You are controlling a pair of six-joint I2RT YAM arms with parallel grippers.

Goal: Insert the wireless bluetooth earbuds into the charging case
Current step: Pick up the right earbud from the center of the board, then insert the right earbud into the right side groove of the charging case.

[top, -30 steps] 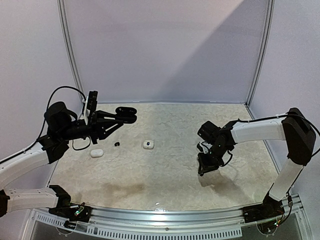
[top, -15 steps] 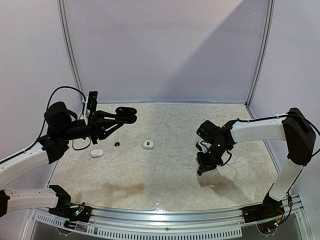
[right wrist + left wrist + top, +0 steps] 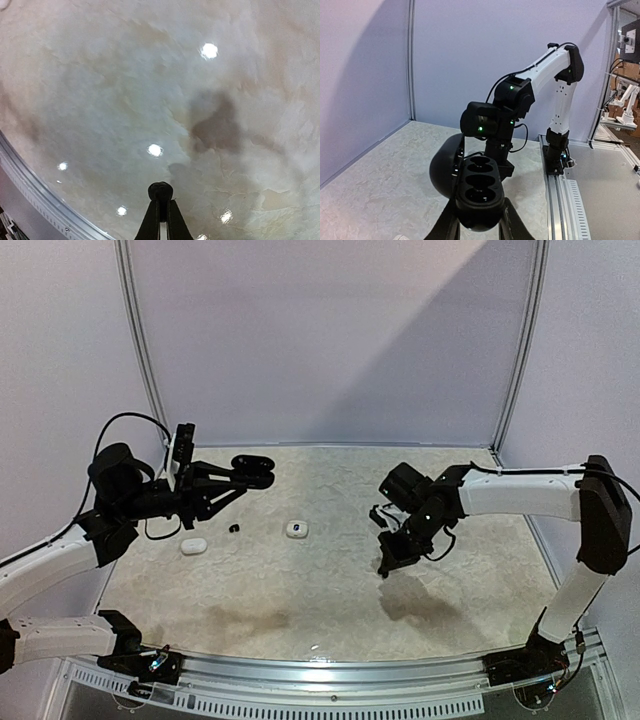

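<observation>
Distance is the whole thing here: the right gripper (image 3: 385,565) has its fingers pinched together on a tiny black earbud (image 3: 160,191), hanging over bare table (image 3: 330,590) a bit right of centre, and the charging case (image 3: 479,186) is well off to its left and further back, held up off the surface. The left gripper (image 3: 477,227) is clamped on the case's near end. The lid is flipped open and the row of wells faces up. In the left wrist view the case's long axis points pretty much straight at the right arm, so I'd say the bud has to travel leftward and come down from above into a well. The right arm is the one to do it, since the left is busy holding. Open room looks fine along that line. A loose black bud (image 3: 234,529) and two small white pieces (image 3: 296,529) (image 3: 193,546) sit on the table under and beside the case (can't tell if the white ones are buds or cases). The front rail (image 3: 350,665) is well clear.
</observation>
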